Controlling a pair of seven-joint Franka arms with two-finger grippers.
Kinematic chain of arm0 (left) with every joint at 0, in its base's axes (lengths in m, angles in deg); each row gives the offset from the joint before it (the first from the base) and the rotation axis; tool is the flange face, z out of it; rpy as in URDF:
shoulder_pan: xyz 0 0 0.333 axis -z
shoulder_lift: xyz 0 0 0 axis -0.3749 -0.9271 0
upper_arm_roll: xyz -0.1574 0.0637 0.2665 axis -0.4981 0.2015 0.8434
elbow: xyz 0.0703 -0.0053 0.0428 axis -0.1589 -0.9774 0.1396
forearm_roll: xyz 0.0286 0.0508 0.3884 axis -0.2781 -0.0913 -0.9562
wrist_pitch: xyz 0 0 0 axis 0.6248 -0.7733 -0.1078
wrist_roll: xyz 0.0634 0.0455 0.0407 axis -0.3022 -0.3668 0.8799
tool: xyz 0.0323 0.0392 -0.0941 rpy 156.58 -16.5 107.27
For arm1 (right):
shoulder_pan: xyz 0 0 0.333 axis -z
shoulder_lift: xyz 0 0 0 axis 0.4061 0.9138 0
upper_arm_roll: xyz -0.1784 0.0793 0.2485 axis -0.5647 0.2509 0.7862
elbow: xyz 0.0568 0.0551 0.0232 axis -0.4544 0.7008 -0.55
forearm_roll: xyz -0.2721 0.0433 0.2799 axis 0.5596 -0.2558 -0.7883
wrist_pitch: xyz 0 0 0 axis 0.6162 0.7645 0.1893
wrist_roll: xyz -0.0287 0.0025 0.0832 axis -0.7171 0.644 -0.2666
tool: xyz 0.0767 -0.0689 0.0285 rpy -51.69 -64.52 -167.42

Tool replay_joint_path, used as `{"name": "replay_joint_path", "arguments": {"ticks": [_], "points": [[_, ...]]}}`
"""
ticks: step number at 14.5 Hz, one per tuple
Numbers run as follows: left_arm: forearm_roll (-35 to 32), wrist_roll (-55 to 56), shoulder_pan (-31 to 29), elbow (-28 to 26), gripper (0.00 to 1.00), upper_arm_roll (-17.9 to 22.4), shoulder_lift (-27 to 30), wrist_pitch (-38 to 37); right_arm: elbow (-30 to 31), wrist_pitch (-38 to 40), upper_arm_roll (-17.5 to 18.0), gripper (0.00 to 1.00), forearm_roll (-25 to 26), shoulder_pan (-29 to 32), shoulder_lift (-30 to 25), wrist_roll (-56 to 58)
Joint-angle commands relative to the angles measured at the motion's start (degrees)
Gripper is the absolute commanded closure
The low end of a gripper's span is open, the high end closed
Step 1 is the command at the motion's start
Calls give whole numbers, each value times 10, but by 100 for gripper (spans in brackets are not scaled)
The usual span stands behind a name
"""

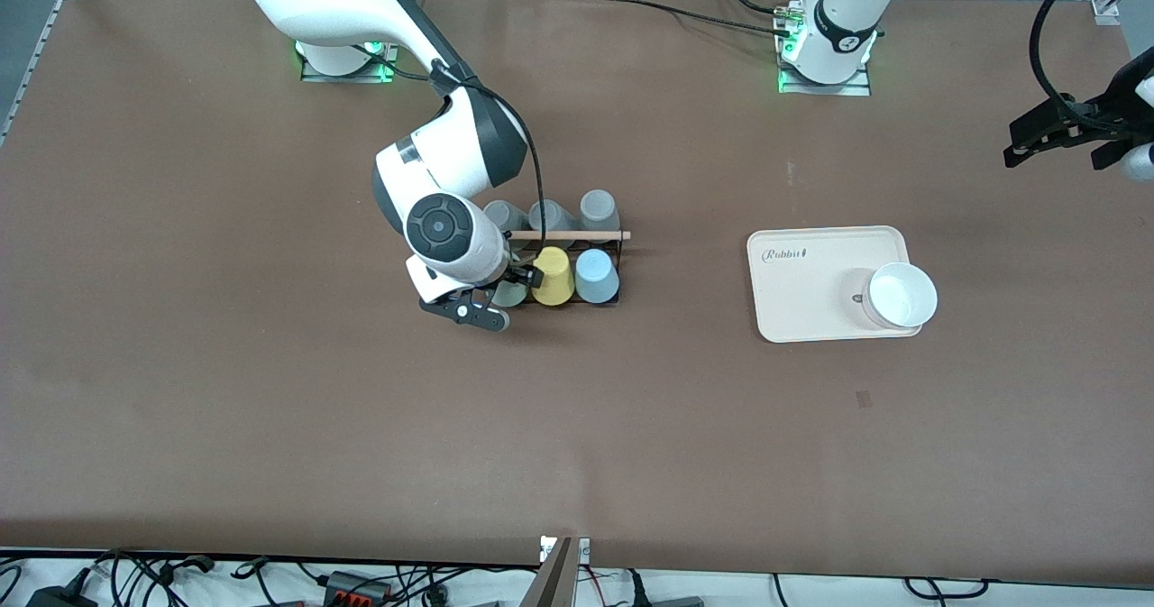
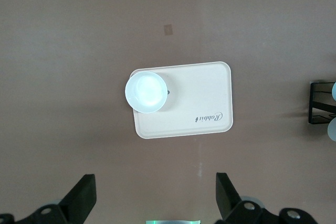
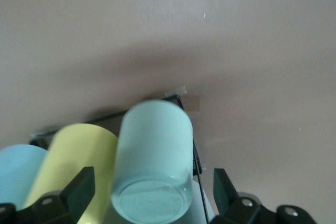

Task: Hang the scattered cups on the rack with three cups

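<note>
Right wrist view puts the pale mint green plastic cup (image 3: 152, 161) between the right gripper's (image 3: 152, 192) spread fingers, released on the black wire rack (image 1: 615, 269) beside the yellow cup (image 3: 73, 166) and light blue cup (image 3: 21, 174). Hanging looks finished (next: lift clear). Well off, the left gripper (image 2: 155, 198) waits open above the beige tray (image 2: 205, 98).
</note>
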Motion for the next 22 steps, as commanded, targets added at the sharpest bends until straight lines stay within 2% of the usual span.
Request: {"name": "replay_joint_path", "arguments": {"ticks": [1,6,9,13,16,22], "points": [[8,-11,2,29,0,-1,-7,-12,-49,40,-5,0,7,5,0,-11],[9,-6,20,48,0,-1,-6,-12,-128,116,-59,0,19,5,-26,-2],[8,-11,20,48,0,-1,-7,-13,-139,119,-72,0,44,33,-56,57],[-1,-11,19,47,0,1,-8,-12,-142,119,-73,0,41,119,-68,197],[-2,-12,11,47,0,11,-24,-12,-139,121,-71,0,37,164,-97,253],[-8,-20,-3,47,0,11,-33,-12,-139,156,-71,0,36,250,-117,383]]}}
